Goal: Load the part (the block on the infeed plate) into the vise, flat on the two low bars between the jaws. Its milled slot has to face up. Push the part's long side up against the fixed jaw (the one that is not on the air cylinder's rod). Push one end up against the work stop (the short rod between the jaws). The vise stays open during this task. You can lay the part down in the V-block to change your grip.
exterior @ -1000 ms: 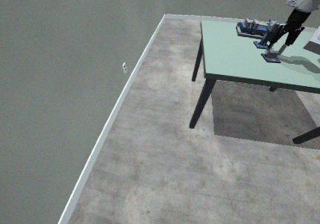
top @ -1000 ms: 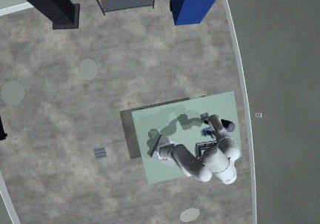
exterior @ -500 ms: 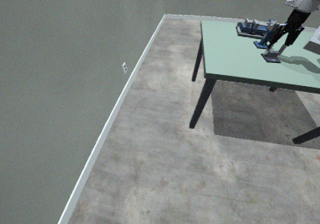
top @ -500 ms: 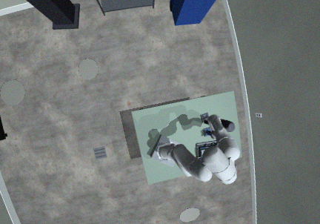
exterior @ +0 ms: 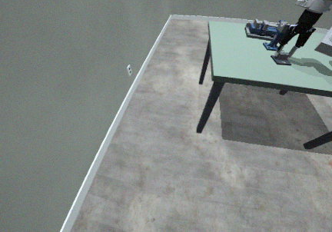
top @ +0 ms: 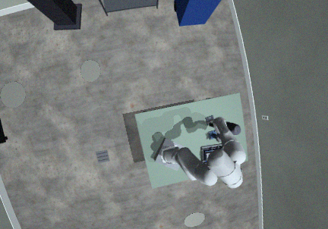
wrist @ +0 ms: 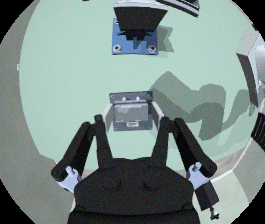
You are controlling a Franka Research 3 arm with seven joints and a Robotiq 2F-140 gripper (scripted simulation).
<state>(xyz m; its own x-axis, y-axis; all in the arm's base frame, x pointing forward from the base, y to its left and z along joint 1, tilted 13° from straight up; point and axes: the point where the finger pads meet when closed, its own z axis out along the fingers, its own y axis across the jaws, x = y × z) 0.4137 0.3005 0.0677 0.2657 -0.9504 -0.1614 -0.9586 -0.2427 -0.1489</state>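
The part (wrist: 131, 112), a grey block, lies on the infeed plate (wrist: 132, 128) (exterior: 280, 61) (top: 209, 117). My gripper (wrist: 132, 109) (exterior: 285, 54) is partly open, with one fingertip beside each end of the part in the wrist view; no grip on it shows. Which way the milled slot faces is not clear. The V-block stand with its blue base (wrist: 133, 48) (exterior: 270, 46) (top: 211, 135) is beyond the plate in the wrist view. The vise (exterior: 258, 30) stands behind it in the exterior view, partly hidden by my arm in the top view; its jaw details are too small to tell.
A grey box-like unit (wrist: 250, 55) (exterior: 326, 44) stands to the right in the wrist view. The edge of the vise's tray (wrist: 187, 6) shows at the top there. The green table (exterior: 238, 60) has its near edge close to the infeed plate.
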